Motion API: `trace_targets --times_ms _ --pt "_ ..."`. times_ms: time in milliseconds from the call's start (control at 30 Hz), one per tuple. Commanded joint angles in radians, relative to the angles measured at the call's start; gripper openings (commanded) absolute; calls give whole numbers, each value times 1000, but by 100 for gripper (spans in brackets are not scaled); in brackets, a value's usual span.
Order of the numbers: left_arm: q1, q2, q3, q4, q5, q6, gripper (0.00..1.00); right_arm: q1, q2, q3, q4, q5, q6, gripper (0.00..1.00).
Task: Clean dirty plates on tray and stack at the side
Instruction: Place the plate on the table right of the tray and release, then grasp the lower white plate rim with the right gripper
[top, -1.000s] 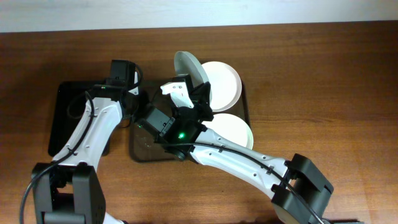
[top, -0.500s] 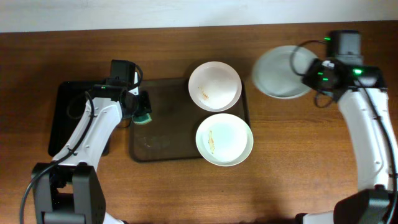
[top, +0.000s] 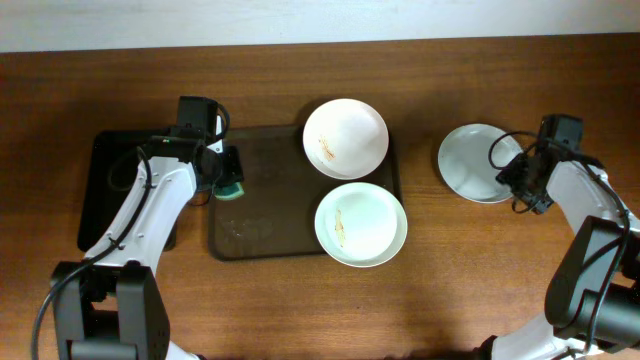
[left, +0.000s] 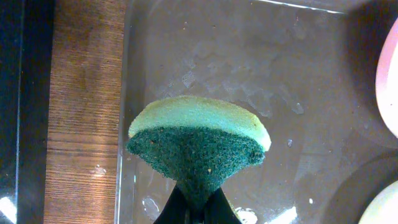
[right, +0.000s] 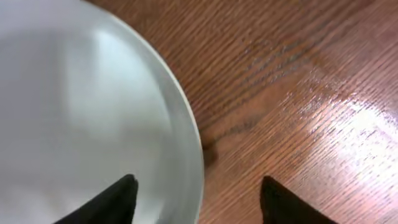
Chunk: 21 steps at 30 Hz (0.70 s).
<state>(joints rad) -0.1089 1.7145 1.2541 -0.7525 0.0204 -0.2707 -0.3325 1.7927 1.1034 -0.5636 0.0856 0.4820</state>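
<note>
The brown tray (top: 265, 205) lay at the middle of the tabletop (top: 450, 290), with a smaller black tray (top: 100, 190) just beside its left edge. Two plates sat on the brown tray's right half. The upper plate (top: 345, 138) reached out over the far rim and showed small reddish-brown marks inside. The lower plate (top: 361, 223) overlapped the near right corner and carried a pale brown smear left of its centre. The two were almost touching.

The left pincer (left: 196, 208) was clenched on a sponge (left: 198, 140) – green scouring side below, pale green foam above – and held it over the wet left end of the brown tray.

The third plate (top: 478, 163) rested flat on the tabletop to the right, well apart from the tray. The right pincer (right: 198, 186) stood released at its right edge – one finger above the plate, the other above bare wood, the rim between them.
</note>
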Motion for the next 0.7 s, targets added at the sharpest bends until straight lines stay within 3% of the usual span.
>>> trace_targets --times_ms 0,100,200,333,433,500,667 --pt "0 -12 5 -1 11 -6 1 2 -69 79 -100 -114 -16 75" --pt "0 -12 5 -1 11 -6 1 86 -194 185 -266 -339 -40 75" --pt "0 -12 5 -1 11 -6 1 307 -209 153 -354 -362 -40 69" --pt "0 -12 5 -1 10 -6 1 464 -174 10 -357 -294 7 63" --pt "0 -12 5 -1 11 -6 1 515 -174 -81 -306 -283 26 47" --pt "0 -12 5 -1 14 -6 1 552 -174 -142 -241 -285 53 43" --pt "0 -12 5 -1 14 -6 1 629 -155 -154 -212 -278 58 31"
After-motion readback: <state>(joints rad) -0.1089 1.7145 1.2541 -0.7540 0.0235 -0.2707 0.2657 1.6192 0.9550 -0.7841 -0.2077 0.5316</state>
